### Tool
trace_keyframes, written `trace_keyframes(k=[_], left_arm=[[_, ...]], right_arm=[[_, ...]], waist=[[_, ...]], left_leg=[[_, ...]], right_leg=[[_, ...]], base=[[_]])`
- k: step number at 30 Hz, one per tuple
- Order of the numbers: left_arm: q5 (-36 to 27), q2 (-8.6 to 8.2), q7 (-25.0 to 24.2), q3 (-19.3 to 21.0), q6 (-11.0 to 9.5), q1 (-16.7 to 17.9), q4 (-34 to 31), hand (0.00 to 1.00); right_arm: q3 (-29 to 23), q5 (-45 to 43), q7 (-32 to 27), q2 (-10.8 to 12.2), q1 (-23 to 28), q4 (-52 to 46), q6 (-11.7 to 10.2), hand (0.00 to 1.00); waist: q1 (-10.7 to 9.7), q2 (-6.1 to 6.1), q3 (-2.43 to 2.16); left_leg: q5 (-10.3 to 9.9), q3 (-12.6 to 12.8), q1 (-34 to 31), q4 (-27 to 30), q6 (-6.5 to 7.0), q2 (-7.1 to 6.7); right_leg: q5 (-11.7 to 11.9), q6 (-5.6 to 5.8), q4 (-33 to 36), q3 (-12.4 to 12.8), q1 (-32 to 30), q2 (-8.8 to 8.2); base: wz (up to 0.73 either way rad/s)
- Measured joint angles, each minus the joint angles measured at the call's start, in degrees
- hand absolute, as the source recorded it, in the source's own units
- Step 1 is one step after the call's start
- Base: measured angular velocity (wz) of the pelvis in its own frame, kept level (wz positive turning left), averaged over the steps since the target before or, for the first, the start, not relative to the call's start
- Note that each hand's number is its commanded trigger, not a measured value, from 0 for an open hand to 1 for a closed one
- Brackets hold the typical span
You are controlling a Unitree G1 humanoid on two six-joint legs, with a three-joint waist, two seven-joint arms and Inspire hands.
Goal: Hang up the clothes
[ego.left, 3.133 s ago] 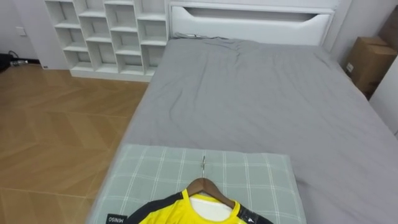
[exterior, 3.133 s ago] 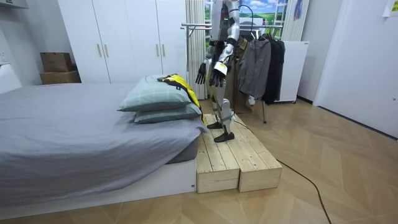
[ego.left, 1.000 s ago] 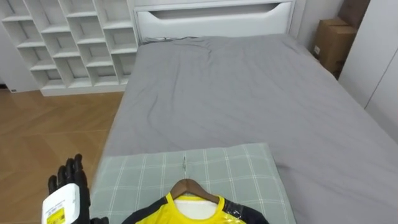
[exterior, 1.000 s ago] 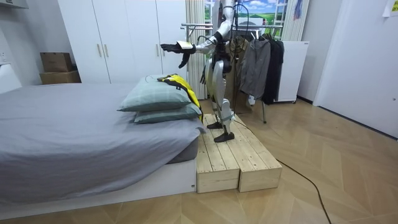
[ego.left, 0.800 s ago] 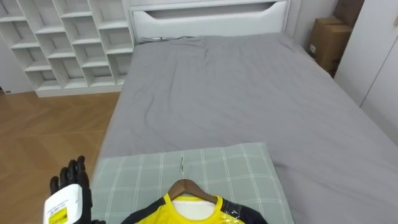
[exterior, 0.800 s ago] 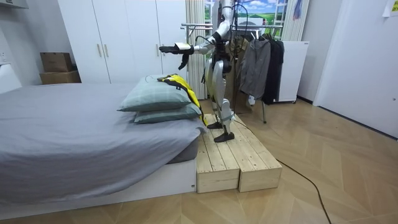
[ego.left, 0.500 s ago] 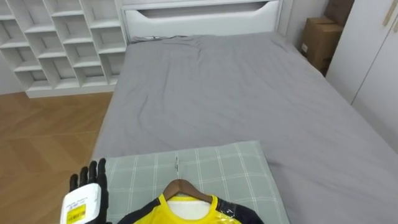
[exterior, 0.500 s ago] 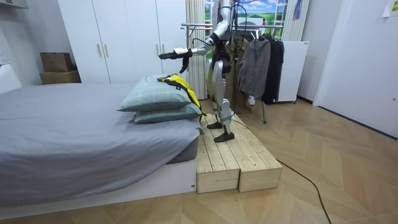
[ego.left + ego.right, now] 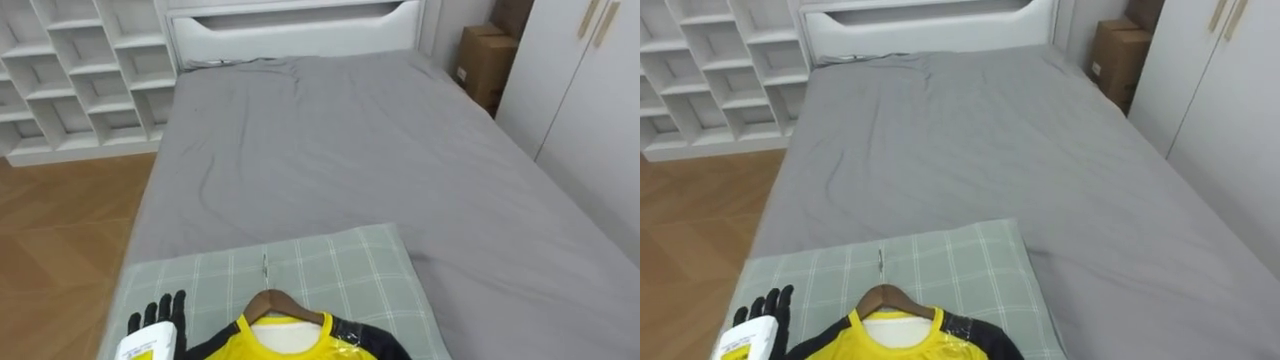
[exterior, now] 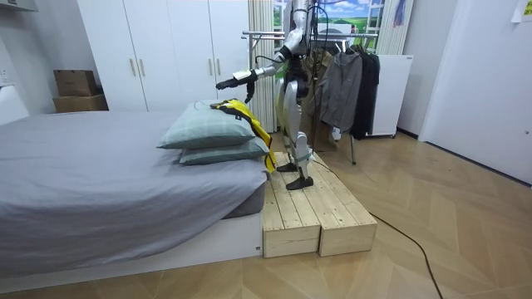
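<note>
Left eye view:
- A yellow shirt (image 9: 262,343) with dark shoulders is seen on a wooden hanger (image 9: 272,301). It is laid flat on a green checked pillow (image 9: 340,265) at the near end of a grey bed (image 9: 330,150).
- The hanger's metal hook is pointed up the pillow, toward the headboard (image 9: 290,22).
- The left hand (image 9: 158,316) is seen at the lower left, back upward, above the pillow's left part and just beside the shirt's shoulder. Its fingers are held straight and slightly spread, with nothing gripped. Contact with the pillow cannot be told.
- A white cubby shelf (image 9: 70,70) and wooden floor (image 9: 50,230) are noted left of the bed, a cardboard box (image 9: 485,55) and wardrobe (image 9: 590,90) to the right.

Room view:
- The robot is seen standing upright on a wooden platform (image 10: 312,208) set against the pillow end of the bed, facing it.
- The left arm is stretched level over the two stacked pillows, with the hand above the shirt and apart from it.
- The shirt is draped on the top pillow, with its lower part hung over the edge nearest the robot.
- The right hand (image 10: 274,101) is seen in front of the body, just below the left forearm; its state cannot be told.
- A rack (image 10: 349,83) with dark clothes is noted behind the robot.

Right eye view:
- The same layout is recorded: shirt and hanger on the pillow, left hand at the lower left corner, straight and empty.
</note>
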Motion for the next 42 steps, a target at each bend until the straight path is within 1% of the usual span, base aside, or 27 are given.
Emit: trace_keyframes(k=[1, 3, 6, 7, 9, 12, 14, 18, 19, 20, 21, 22, 24, 25, 26, 27, 29, 30, 32, 33, 35, 36, 37, 38, 40, 41, 42], left_arm=[[0.0, -0.02, 0.0, -0.1, 0.1, 0.0, 0.1, 0.00], [0.0, -0.02, 0.0, -0.1, 0.2, 0.0, 0.7, 0.00], [0.0, -0.01, -0.2, -0.1, 0.3, -0.2, 1.1, 0.00], [0.0, -0.01, -0.2, -0.1, 0.3, -0.3, 1.2, 0.00], [0.0, 0.03, -0.2, -0.2, 0.3, -1.8, 1.9, 0.00], [0.0, 0.25, -0.2, -0.1, 0.3, -4.1, 3.3, 0.00], [0.0, 0.32, 0.0, -0.1, 0.2, -5.0, 3.4, 0.00], [-0.1, 0.54, 1.2, 0.1, 0.0, -7.2, 4.7, 0.00], [-0.1, 0.74, 1.3, 0.1, -0.1, -7.5, 4.8, 0.00], [-0.6, 1.13, 1.9, 0.2, -0.7, -8.7, 6.2, 0.00], [-0.8, 1.56, 2.3, 0.3, -0.8, -9.9, 7.6, 0.00], [-0.9, 1.77, 2.3, 0.3, -0.8, -10.5, 8.1, 0.00], [-1.2, 2.50, 2.7, 0.5, -1.0, -12.3, 8.4, 0.00], [-1.2, 2.67, 3.0, 0.5, -1.2, -12.6, 8.4, 0.00], [-1.2, 3.13, 3.8, 0.5, -1.6, -13.0, 8.4, 0.00], [-1.2, 3.56, 4.5, 0.7, -1.9, -13.2, 8.4, 0.00], [-1.2, 3.68, 5.5, 2.3, -2.3, -13.3, 8.3, 0.00], [-1.2, 3.90, 6.3, 2.5, -2.3, -13.4, 8.3, 0.00], [-1.2, 4.32, 7.0, 2.5, -2.3, -13.4, 8.3, 0.00], [-1.1, 4.75, 7.2, 2.5, -2.4, -13.4, 8.1, 0.00], [-1.1, 5.31, 7.2, 2.5, -2.4, -13.9, 8.1, 0.00], [-1.1, 5.64, 7.2, 2.5, -2.4, -14.3, 8.2, 0.00], [-1.1, 5.82, 7.2, 2.5, -2.4, -14.5, 8.2, 0.00], [-1.1, 5.97, 7.2, 2.4, -2.4, -14.9, 8.2, 0.00], [-1.2, 5.97, 7.1, 2.4, -2.4, -15.4, 8.2, 0.00], [-1.2, 5.99, 6.8, 2.3, -2.4, -15.8, 8.2, 0.00], [-1.2, 5.99, 6.4, 2.2, -2.4, -16.2, 8.2, 0.00]], right_arm=[[0.0, 0.0, 0.0, 0.0, 0.0, -0.3, 0.1, 0.00], [0.0, 0.0, -0.3, 0.0, -0.2, -0.7, 0.7, 0.00], [0.4, 0.4, -0.3, 0.0, -0.7, -0.6, 0.9, 0.00], [0.7, 0.5, -0.3, -0.1, -0.9, -0.6, 0.9, 0.00], [1.3, 0.7, -0.4, -0.1, -1.3, -0.5, 0.9, 0.00], [1.9, 0.6, -0.7, 0.0, -1.8, -0.9, 0.8, 0.00], [1.9, 0.3, -0.9, 0.0, -2.1, -0.8, 0.7, 0.00], [2.0, 0.3, -0.9, 0.0, -2.2, -0.9, 0.7, 0.00], [2.0, 0.3, -0.9, 0.0, -2.2, -0.9, 0.7, 0.00], [2.1, 0.5, -0.9, 0.0, -2.1, -0.9, 0.5, 0.00], [2.5, 0.7, -0.9, 0.0, -2.1, -0.9, 0.4, 0.00], [2.5, 0.8, -1.0, 0.0, -2.1, -0.8, 0.4, 0.00], [2.7, 1.2, -1.5, 0.0, -2.1, -0.9, 0.3, 0.00], [2.9, 1.5, -1.7, 0.0, -2.1, -0.8, 0.3, 0.00], [3.3, 2.1, -2.1, 0.0, -2.1, -0.7, 0.1, 0.00], [3.7, 2.6, -2.1, 0.0, -2.0, -0.4, -0.4, 0.00], [3.9, 2.6, -2.1, 0.1, -1.7, -0.4, -0.4, 0.00], [4.2, 2.7, -2.1, 0.1, -1.4, -0.4, -0.3, 0.00], [4.3, 2.8, -2.1, 0.1, -1.0, -0.4, -0.3, 0.00], [4.6, 3.2, -2.1, 0.2, -0.8, -0.3, -0.3, 0.00], [5.0, 3.8, -2.1, 0.4, -0.5, -0.3, -0.4, 0.00], [5.6, 4.5, -2.1, 0.4, -0.2, -0.3, -0.7, 0.00], [6.0, 5.0, -2.1, 0.4, -0.1, -0.3, -0.8, 0.00], [6.5, 5.1, -2.0, 0.4, 0.1, -0.4, -0.9, 0.00], [6.5, 5.0, -2.0, 0.5, 0.0, -0.4, -0.9, 0.00], [6.5, 5.0, -2.1, 0.5, -0.1, -0.5, -0.9, 0.00], [6.5, 5.0, -2.0, 0.5, -0.1, -0.7, -0.9, 0.00]], waist=[[-0.1, -0.07, 0.04], [-0.1, -0.24, -0.04], [0.0, -0.49, 0.11], [-0.1, -0.54, 0.10], [-0.1, -0.66, 0.09], [0.0, -0.89, 0.16], [0.0, -0.96, 0.22], [-0.1, -1.52, 0.57], [-0.1, -1.62, 0.58], [0.1, -1.85, 0.70], [0.1, -2.04, 0.65], [0.1, -2.12, 0.72], [0.1, -2.20, 0.70], [0.1, -2.22, 0.69], [0.1, -2.31, 0.71], [-0.1, -2.59, 0.72], [-0.2, -2.87, 0.67], [-0.4, -3.06, 0.56], [-0.3, -3.17, 0.53], [-0.4, -3.46, 0.49], [-0.7, -3.71, 0.52], [-0.7, -3.89, 0.58], [-0.7, -3.99, 0.61], [-1.1, -4.13, 0.69], [-1.1, -4.25, 0.71], [-1.1, -4.22, 0.74], [-1.2, -4.21, 0.74]], left_leg=[[0.0, 0.0, -0.1, 0.0, 0.00, 0.01], [0.0, 0.1, -0.5, 0.0, 0.00, 0.05], [0.0, 0.0, -0.9, 0.0, -0.01, 0.11], [0.0, 0.0, -1.1, 0.0, -0.01, 0.11], [0.0, 0.0, -3.1, 1.1, -0.01, 0.62], [0.0, 0.0, -5.2, 2.1, -0.03, 0.87], [0.0, 0.0, -6.4, 2.6, -0.03, 1.01], [0.0, 0.1, -7.9, 2.9, -0.06, 1.36], [0.0, 0.2, -8.1, 3.1, -0.06, 1.44], [0.0, 0.2, -8.6, 3.8, -0.11, 1.65], [-0.1, 0.2, -9.3, 4.3, -0.23, 1.89], [-0.1, 0.1, -9.6, 4.7, -0.32, 2.03], [-0.3, -0.2, -11.1, 5.8, -0.51, 2.43], [-0.3, -0.2, -11.3, 5.9, -0.54, 2.55], [-0.3, -0.1, -11.5, 6.2, -0.66, 2.76], [-0.5, -0.1, -11.5, 6.6, -0.83, 2.84], [-0.6, -0.1, -11.6, 6.9, -1.04, 3.06], [-0.6, -0.1, -12.0, 7.2, -1.10, 3.18], [-0.8, -0.1, -12.7, 8.0, -1.36, 3.61], [-0.8, -0.1, -13.2, 8.4, -1.44, 3.80], [-1.0, -0.3, -14.0, 9.4, -1.76, 4.12], [-1.2, -0.2, -14.6, 10.1, -2.08, 4.78], [-1.2, -0.2, -14.9, 10.4, -2.11, 4.92], [-1.3, 0.1, -15.4, 10.9, -2.19, 5.04], [-1.4, 0.2, -16.6, 11.9, -2.43, 5.68], [-1.4, 0.6, -17.4, 12.5, -2.47, 5.85], [-1.4, 1.6, -18.1, 13.1, -2.47, 6.24]], right_leg=[[0.0, 0.00, 0.0, 0.0, -0.1, 0.00], [0.0, 0.00, 0.2, 0.0, -0.6, 0.01], [0.0, -0.07, 0.5, -0.1, -1.1, 0.00], [-0.1, -0.08, 0.6, -0.1, -1.4, 0.00], [-0.1, -0.09, 1.2, -0.2, -3.2, -0.02], [0.0, -0.25, 2.0, -0.3, -5.4, 0.02], [0.1, -0.35, 2.4, -0.3, -6.4, 0.08], [0.3, -0.67, 2.7, -0.2, -7.7, 0.31], [0.4, -0.78, 2.7, -0.1, -8.0, 0.37], [0.5, -1.00, 2.8, -0.2, -8.4, 0.53], [0.6, -1.16, 2.9, -0.1, -9.0, 0.71], [0.6, -1.23, 2.9, -0.2, -9.1, 0.81], [0.7, -1.31, 3.7, -0.6, -10.4, 1.02], [0.7, -1.31, 3.8, -0.6, -10.6, 1.07], [0.6, -1.45, 4.1, -0.8, -10.9, 1.13], [0.2, -1.99, 4.6, -0.8, -10.9, 1.14], [0.0, -2.37, 5.1, -0.8, -11.1, 1.25], [-0.3, -2.60, 5.8, -0.9, -11.7, 1.27], [-0.5, -2.80, 6.1, -0.9, -12.2, 1.25], [-0.7, -3.13, 6.7, -1.0, -12.7, 1.33], [-0.8, -3.44, 6.9, -1.4, -13.1, 1.67], [-0.8, -3.69, 7.0, -1.4, -13.4, 1.97], [-0.8, -3.80, 7.0, -1.4, -13.5, 2.07], [-0.8, -3.98, 7.1, -1.5, -13.8, 2.27], [-1.0, -4.26, 7.8, -1.6, -14.9, 2.51], [-0.9, -4.44, 7.9, -1.6, -15.3, 2.73], [-0.9, -4.55, 8.1, -1.6, -15.9, 2.93]], base=[[0.00], [0.00], [0.00], [0.00], [0.00], [0.01], [0.00], [-0.02], [-0.04], [-0.04], [0.00], [0.00], [0.02], [0.00], [-0.03], [0.00], [0.00], [0.00], [0.00], [0.00], [0.02], [0.00], [0.04], [0.07], [0.03], [0.00], [0.00]])
